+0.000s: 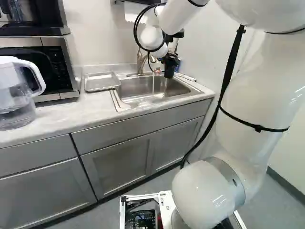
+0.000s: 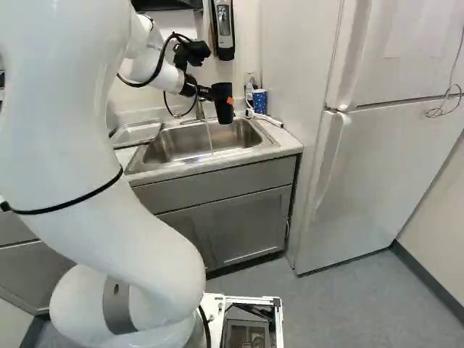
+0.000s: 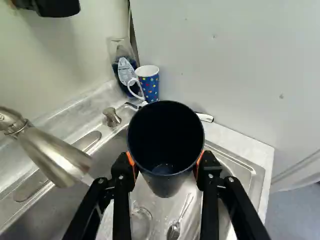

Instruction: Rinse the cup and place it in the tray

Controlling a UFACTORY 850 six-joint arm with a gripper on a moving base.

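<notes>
Wrist view: the pincer [image 3: 166, 163] is clamped on the cup [image 3: 166, 144], with the faucet [image 3: 56, 155] beside it; a careless swing could bump them. Left base view: tray [image 1: 101, 81] left of the pincer; a wet cup might slip.

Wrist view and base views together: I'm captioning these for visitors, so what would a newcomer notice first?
Probably the dark cup, gripped by the black gripper over the steel sink. The bulky white arm dominates the right of the left base view. Beyond the cup, the spotted blue mug adds bright color.
</notes>
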